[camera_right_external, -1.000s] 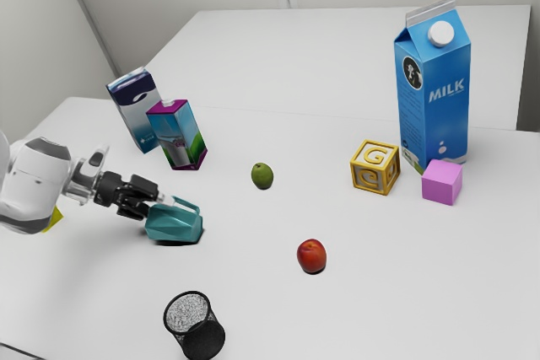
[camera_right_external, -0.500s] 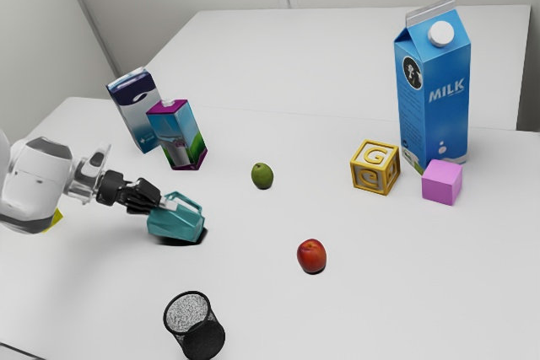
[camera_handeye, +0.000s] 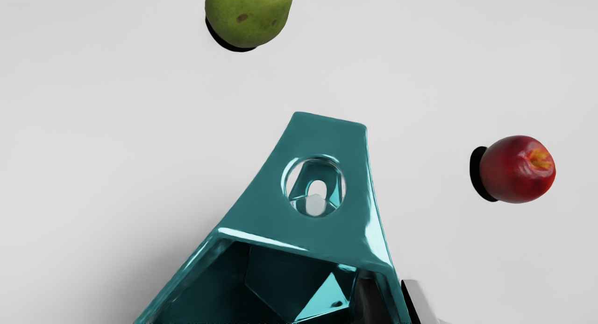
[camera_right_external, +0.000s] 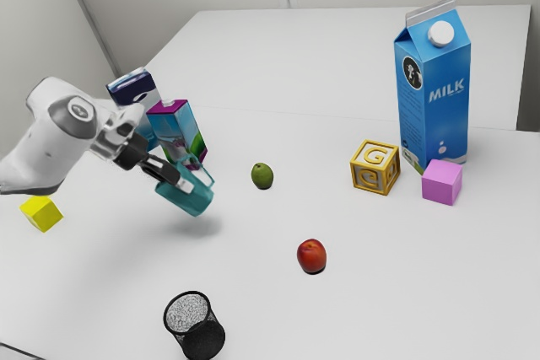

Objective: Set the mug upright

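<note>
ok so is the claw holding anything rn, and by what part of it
Yes, the teal mug, off the table. The claw grips its side wall at the open rim, one finger inside, the other outside.

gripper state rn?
Gripper: closed on the mug, pinching its side wall with one finger inside and one outside; mug is off the table, tilted.

Near the tall blue milk carton point(camera_right_external: 434, 86) you see a pink cube point(camera_right_external: 442, 182) and yellow-framed letter block point(camera_right_external: 375, 167); elsewhere, a green fruit point(camera_right_external: 262, 176), red fruit point(camera_right_external: 311, 255), black mesh cup point(camera_right_external: 196, 328), yellow cube point(camera_right_external: 41, 214), navy-and-white box point(camera_right_external: 135, 88), purple-topped carton point(camera_right_external: 179, 131).
</note>
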Available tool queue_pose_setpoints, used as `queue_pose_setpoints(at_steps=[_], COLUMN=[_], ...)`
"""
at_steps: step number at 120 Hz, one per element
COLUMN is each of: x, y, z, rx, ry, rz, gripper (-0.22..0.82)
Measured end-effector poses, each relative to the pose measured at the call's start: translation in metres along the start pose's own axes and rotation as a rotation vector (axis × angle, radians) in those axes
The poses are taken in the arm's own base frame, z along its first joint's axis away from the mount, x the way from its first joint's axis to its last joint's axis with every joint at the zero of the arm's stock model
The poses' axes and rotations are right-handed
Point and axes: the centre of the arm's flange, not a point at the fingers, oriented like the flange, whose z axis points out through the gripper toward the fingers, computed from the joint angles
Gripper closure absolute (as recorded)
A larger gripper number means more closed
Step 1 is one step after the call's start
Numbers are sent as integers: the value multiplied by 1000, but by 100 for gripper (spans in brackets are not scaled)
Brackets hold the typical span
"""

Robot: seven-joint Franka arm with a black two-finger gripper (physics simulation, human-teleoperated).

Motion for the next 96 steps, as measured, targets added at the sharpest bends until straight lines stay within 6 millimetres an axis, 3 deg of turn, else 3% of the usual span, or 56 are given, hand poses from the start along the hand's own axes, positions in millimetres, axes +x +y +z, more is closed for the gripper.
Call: queue_pose_setpoints(at_steps=[10, 39, 62, 96], x=[16, 43, 47, 36], y=[19, 40, 44, 39], z=[12, 21, 47, 78], rx=[126, 421, 485, 501], ry=[-93, -261, -313, -356], rz=[121, 335, 336, 250], gripper=[77, 78, 78, 78])
